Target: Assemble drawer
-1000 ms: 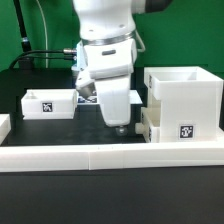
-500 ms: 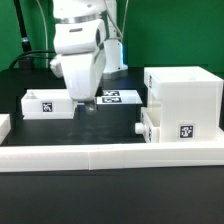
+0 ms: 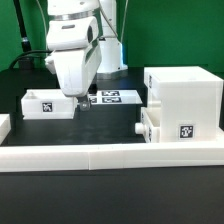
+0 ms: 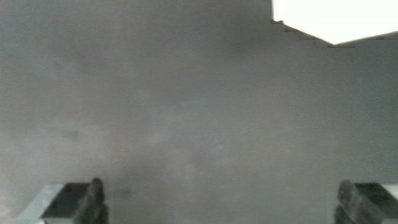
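Now my claw [image 3: 83,103] hangs low over the dark bench [image 3: 110,118], just beside the loose tray [image 3: 48,104] at the exterior view's left, on the side facing the marker board [image 3: 112,97]. In the wrist view both fingers [image 4: 75,200] stand wide apart with only bare bench between them, so the claw is released and carries nothing. I judge it sits here to line up on that tray's near wall, the next part to be lifted. The housing [image 3: 185,95] stands at the exterior view's right, backed against the border wall [image 3: 100,155], probably so it will not slide when pushed. A second tray [image 3: 148,122] appears lodged in its side, knob [image 3: 138,128] outward.
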Controlling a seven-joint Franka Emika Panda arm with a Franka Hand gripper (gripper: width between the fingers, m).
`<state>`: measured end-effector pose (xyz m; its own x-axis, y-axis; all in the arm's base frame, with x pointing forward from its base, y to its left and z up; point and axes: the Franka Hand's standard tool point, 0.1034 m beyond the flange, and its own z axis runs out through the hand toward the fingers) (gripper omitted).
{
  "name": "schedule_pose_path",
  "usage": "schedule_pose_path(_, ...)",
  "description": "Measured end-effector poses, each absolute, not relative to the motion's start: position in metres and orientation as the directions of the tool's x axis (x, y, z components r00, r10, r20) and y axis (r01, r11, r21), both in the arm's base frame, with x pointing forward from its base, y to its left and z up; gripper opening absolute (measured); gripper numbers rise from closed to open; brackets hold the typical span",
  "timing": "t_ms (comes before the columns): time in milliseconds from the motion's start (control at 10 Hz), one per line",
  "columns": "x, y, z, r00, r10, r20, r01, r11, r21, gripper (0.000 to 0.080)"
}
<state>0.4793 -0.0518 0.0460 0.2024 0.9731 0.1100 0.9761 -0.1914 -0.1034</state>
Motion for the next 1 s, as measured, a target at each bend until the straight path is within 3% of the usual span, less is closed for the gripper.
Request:
schedule_pose_path(300,0.455,-0.076,0.059,0.311,0.947,0.085,0.95,-0.306,-0.07,0.0649)
schedule_pose_path(800,0.454,-0.076,0.057,0.6,0.798,0.057,0.799,-0.594,-0.096,0.0649)
schedule_pose_path(1000,0.446,-0.098,0.061,0.751,0.659,0.054,0.661,-0.749,-0.045,0.0649)
